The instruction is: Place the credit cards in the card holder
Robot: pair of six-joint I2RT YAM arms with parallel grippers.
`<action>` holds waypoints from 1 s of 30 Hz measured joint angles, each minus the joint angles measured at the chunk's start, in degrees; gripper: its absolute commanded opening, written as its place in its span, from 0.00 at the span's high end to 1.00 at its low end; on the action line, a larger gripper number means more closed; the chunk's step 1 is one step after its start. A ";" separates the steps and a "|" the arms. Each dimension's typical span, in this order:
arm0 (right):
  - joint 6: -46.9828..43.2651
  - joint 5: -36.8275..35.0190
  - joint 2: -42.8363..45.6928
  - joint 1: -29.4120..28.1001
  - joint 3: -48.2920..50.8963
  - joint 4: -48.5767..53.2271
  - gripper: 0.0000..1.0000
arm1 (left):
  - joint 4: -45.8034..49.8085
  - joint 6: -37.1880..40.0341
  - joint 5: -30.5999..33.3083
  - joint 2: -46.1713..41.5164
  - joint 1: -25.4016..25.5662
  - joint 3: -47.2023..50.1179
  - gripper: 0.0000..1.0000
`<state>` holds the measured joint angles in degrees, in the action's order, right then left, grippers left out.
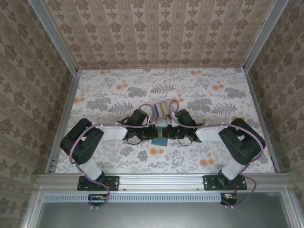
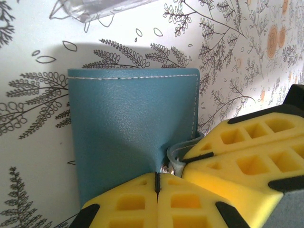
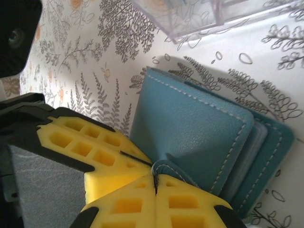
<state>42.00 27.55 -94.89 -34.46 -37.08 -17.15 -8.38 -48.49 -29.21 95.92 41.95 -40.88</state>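
The teal card holder (image 2: pixel 128 123) lies folded on the floral counter (image 1: pixel 118 90), midway between the two arms. The left pincer (image 2: pixel 156 179) is pressed together over the middle of the card holder, and the leather puckers where the pads bite. The right pincer (image 3: pixel 155 181) is pinched on a cover flap, directly beside the left one. With each holding a separate layer, the likely aim is to pull the covers apart so the fold opens to take cards. The credit cards (image 1: pixel 161 109), blue, tan and whitish, stand upright in a clear plastic box (image 3: pixel 190 16) just beyond the card holder's far edge, none yet moved. The card holder shows only pale stitching along its borders, with no brand, label or readable lettering.
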 measured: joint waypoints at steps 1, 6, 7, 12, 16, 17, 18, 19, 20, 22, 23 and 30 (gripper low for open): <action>-0.02 0.00 -0.04 -0.11 0.00 0.02 1.00 | 0.00 0.00 0.00 0.00 0.00 0.00 0.99; -1.14 -0.09 -0.11 -0.26 -0.48 1.03 1.00 | 0.00 0.00 0.00 0.00 0.00 0.00 0.99; -1.57 -0.31 -0.11 -0.37 -0.68 1.46 1.00 | 0.00 0.00 0.00 0.00 0.00 0.00 0.99; -4.48 -2.16 -0.11 -1.18 -1.99 4.26 1.00 | 0.00 0.00 0.00 0.02 -0.07 0.00 0.99; -7.34 -5.53 -0.09 -2.86 -2.75 5.68 1.00 | 0.13 0.00 0.02 0.02 -0.07 0.00 0.99; -7.82 -6.54 -0.09 -3.41 -2.86 5.90 1.00 | 0.17 0.00 0.02 0.02 -0.13 0.00 0.99; -8.33 -7.76 -0.04 -4.04 -2.91 6.01 1.00 | 0.20 0.00 0.00 0.02 -0.26 0.00 0.99; -8.83 -9.18 0.24 -4.66 -2.91 6.19 1.00 | 0.22 0.00 -0.04 0.02 -0.37 0.00 0.99; -9.11 -10.40 0.46 -5.20 -2.89 6.27 1.00 | 0.24 0.00 -0.13 0.02 -0.44 0.02 0.99; -9.55 -13.55 1.16 -6.49 -2.60 6.67 1.00 | 0.13 -0.02 -0.24 0.00 -0.52 0.17 0.99; -9.81 -14.75 1.46 -7.02 -2.38 6.64 1.00 | -0.02 -0.02 -0.37 -0.09 -0.63 0.31 0.99; -10.40 -16.92 2.21 -7.82 -2.60 7.67 0.89 | 2.67 0.02 0.61 -6.23 -3.82 2.47 0.92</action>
<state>31.59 10.63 -92.68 -42.28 -39.68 -9.47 -5.72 -48.47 -28.60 89.69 38.13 -38.41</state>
